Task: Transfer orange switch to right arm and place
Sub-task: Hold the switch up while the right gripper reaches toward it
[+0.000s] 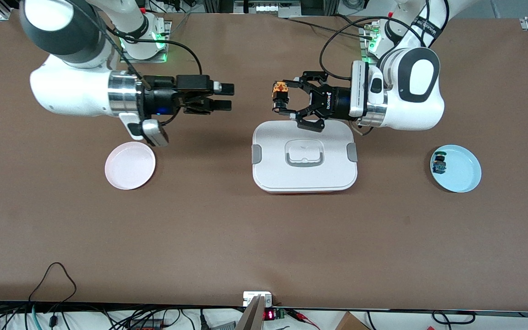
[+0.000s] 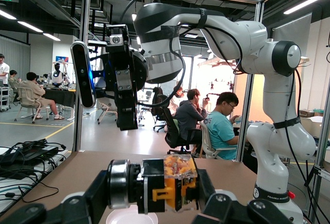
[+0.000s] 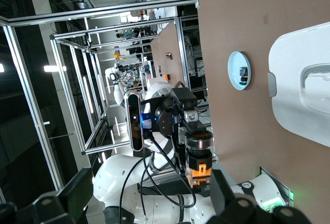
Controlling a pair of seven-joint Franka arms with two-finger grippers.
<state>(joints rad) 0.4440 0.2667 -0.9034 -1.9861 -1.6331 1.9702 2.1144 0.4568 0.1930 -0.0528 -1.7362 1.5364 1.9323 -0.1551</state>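
Brown tabletop (image 1: 264, 238) stretches between two white Franka arms caught in mid-air at the handover, with an open-plan lab of seated workers visible through the frame around the rig. At centre, the left gripper (image 1: 287, 103), a black spidery claw, is clamped on the orange switch (image 1: 280, 95), holding it above the table just past the upper edge of a white lidded box (image 1: 304, 158). From the left wrist camera the orange switch (image 2: 172, 182) lies crosswise between the claw's fingers, its long axis running across the line between the two grippers rather than along it, orange cap at one end and silver-ringed black body at the other. Facing it from the right arm's end of the table, the right gripper (image 1: 227, 97) hangs over bare table with its two straight black fingers spread wide and nothing between them. A clear gap separates the two grippers, at roughly matching height as far as the front view shows. The coming move looks to turn on closing that gap straight along the line between them, so the open fingers straddle the switch. A pink plate (image 1: 130, 165) sits empty below the right arm, the likely drop point. A pale blue plate (image 1: 456, 168) toward the left arm's end holds a second small switch (image 1: 439, 163).
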